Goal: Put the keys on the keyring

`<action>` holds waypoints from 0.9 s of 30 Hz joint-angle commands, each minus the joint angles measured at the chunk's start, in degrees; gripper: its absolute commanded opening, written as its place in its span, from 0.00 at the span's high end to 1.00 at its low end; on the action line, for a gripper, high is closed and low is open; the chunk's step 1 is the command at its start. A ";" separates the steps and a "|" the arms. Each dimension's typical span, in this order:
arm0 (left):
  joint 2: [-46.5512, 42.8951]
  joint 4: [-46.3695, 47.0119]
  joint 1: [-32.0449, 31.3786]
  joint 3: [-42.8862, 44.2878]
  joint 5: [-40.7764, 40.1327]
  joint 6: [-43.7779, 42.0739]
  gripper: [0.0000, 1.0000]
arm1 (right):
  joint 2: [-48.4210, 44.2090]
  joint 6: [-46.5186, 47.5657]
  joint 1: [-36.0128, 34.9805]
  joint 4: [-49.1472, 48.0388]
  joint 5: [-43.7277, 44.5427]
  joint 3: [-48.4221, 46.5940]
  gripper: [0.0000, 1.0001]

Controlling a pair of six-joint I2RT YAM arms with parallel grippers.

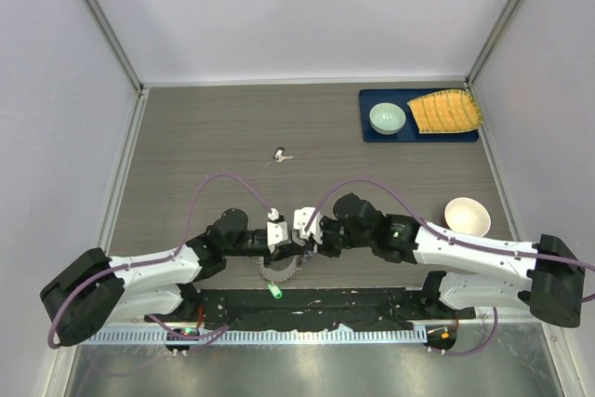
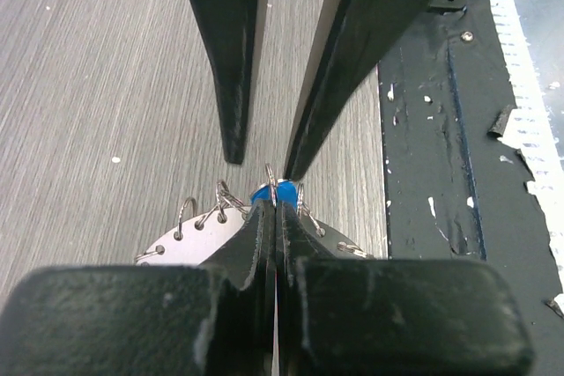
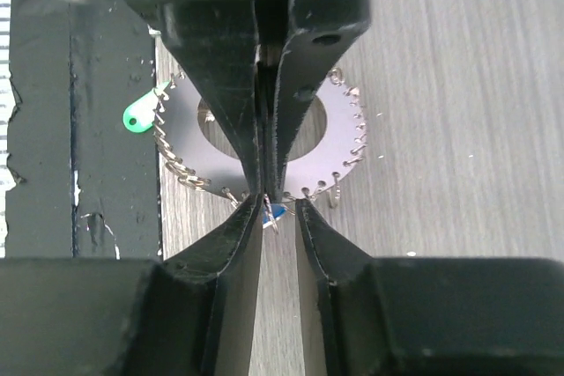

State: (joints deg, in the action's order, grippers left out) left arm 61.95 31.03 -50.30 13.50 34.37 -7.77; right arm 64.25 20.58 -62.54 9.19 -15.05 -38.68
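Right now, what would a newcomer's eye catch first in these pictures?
At the near edge of the grey table, the left gripper is pinched shut at a tiny blue-headed metal key, and the right gripper meets it tip to tip, jaws slightly apart around that key. The left gripper holds up a flat grey metal keyring bristling with small wire loops, with a bright green-headed key beside its rim.
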 commanded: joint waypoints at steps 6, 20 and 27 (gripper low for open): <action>-4.29 10.89 -0.23 -4.44 -4.22 1.35 1.00 | -9.48 -3.70 2.68 -6.46 1.17 4.92 0.71; -6.49 15.38 -0.32 -5.85 0.61 1.71 1.00 | -6.16 -1.68 9.72 -17.28 -14.21 10.99 0.75; -6.14 15.29 -0.32 -5.59 0.79 1.53 1.00 | -6.15 -0.89 9.90 -17.10 -17.12 10.46 0.75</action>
State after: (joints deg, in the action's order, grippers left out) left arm 56.18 41.32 -50.50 7.68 34.09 -6.20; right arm 58.39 18.41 -53.01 -4.86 -28.75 -26.35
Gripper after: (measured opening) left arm 0.012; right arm 0.250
